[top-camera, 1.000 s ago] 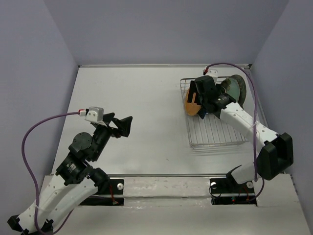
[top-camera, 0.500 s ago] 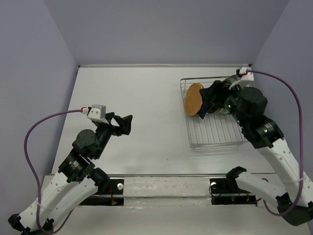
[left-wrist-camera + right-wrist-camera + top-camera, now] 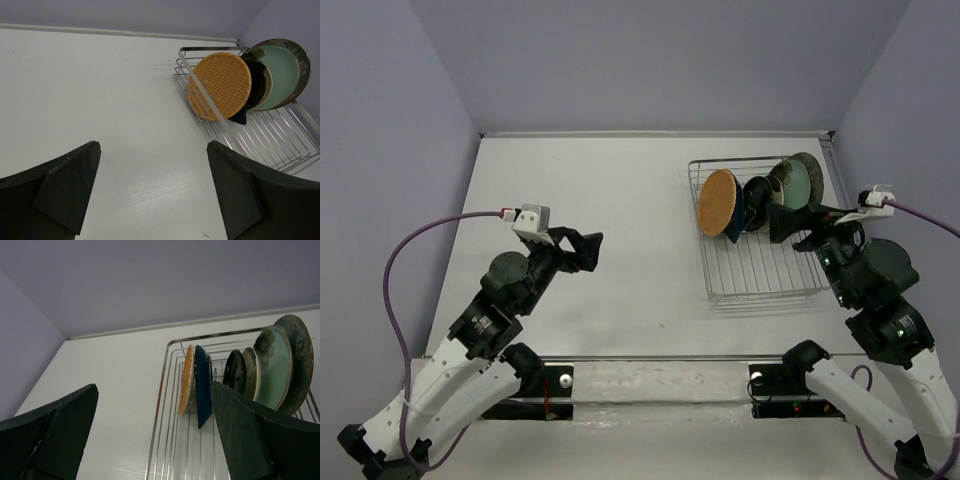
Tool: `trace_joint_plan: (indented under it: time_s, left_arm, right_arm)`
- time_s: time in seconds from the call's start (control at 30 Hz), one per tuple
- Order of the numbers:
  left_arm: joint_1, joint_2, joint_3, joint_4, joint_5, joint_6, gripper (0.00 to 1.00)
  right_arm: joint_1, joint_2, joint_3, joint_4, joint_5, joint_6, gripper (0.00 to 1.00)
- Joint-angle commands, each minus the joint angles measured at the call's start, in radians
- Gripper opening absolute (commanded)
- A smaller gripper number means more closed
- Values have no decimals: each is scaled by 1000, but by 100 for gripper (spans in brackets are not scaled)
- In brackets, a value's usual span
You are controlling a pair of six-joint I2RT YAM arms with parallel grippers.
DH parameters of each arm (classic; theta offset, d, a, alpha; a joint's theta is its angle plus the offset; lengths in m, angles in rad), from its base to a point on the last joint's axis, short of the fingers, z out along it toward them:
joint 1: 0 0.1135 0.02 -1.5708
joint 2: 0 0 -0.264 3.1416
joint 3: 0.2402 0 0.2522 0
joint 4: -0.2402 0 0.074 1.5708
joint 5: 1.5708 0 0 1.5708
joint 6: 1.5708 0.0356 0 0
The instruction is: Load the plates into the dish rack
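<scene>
The silver wire dish rack (image 3: 760, 275) sits at the back right. Standing in it, left to right, are the orange woven plate (image 3: 717, 202), dark blue plate (image 3: 735, 224), black plate (image 3: 757, 192), teal plate (image 3: 792, 182) and grey speckled plate (image 3: 811, 165). The cream plate (image 3: 250, 372) shows between black and teal in the right wrist view. My right gripper (image 3: 792, 228) is open and empty, raised over the rack's right side and apart from the plates. My left gripper (image 3: 582, 250) is open and empty over the table's left middle.
The back wall runs just behind the rack and the right wall close beside it. The near half of the rack (image 3: 280, 145) holds no plates. A purple cable (image 3: 420, 240) loops off the left wrist.
My right gripper has risen away from the orange plate, which stands in the rack, and has moved right. My left gripper has shifted slightly right.
</scene>
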Motion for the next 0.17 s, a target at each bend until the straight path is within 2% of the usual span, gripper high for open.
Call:
trace_joint_plan:
  time_s: [0.0,0.13]
  left_arm:
    - [3,32,14,109,56,-45,99]
    - [3,120,1,102,98,-113,99]
  right_arm:
    - [0,34,-79,37,-8,27,100]
    - [0,103,-112,52,-114,65,100]
